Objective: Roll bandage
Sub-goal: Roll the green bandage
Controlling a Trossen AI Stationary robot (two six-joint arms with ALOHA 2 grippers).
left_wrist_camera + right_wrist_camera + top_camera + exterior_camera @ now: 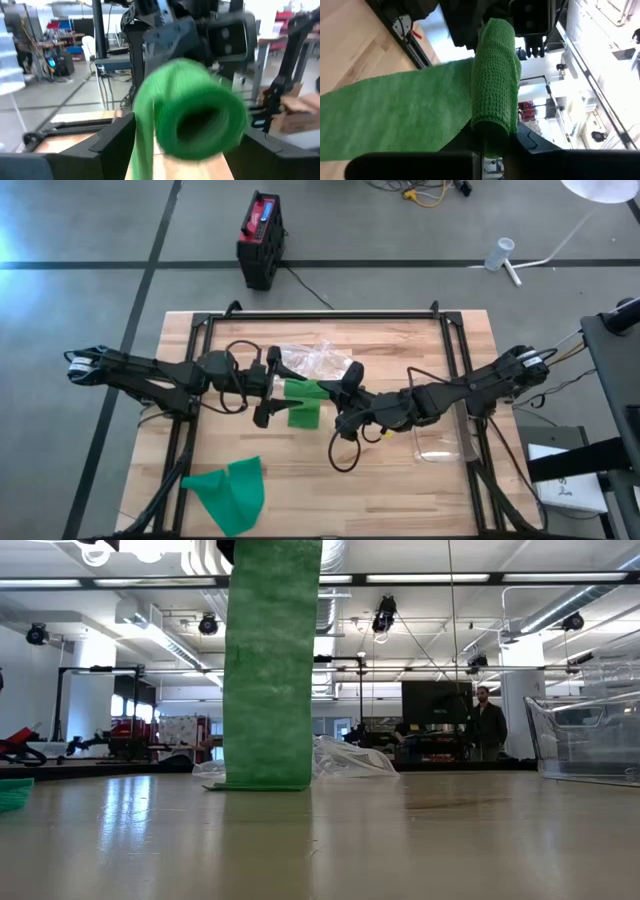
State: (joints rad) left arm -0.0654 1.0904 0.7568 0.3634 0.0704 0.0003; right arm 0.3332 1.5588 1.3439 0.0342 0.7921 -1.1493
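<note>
A green bandage is partly rolled. Its roll (302, 388) is held up between my two grippers over the middle of the table. The unrolled strip (270, 670) hangs straight down from the roll, and its lower end (258, 783) rests on the table. My right gripper (342, 395) is shut on the roll. My left gripper (268, 388) is open; its two fingers (112, 142) stand on either side of the roll's other end (195, 110). A second green bandage (228, 490) lies loose near the table's front left. My right gripper pinches the roll's end nearest it (492, 132) between its two fingers, level, from the table's right, with the fingers along the roll's axis. The roll (495, 70) sticks out level beyond the fingers, clear of the table, the strip hanging below. My left gripper: I cannot tell whether its fingers touch the roll.
A crumpled clear plastic bag (318, 360) lies just beyond the grippers. A clear plastic container (440, 442) stands at the right. The black frame rails (320, 317) run around the work area. Bare wood shows at the front middle.
</note>
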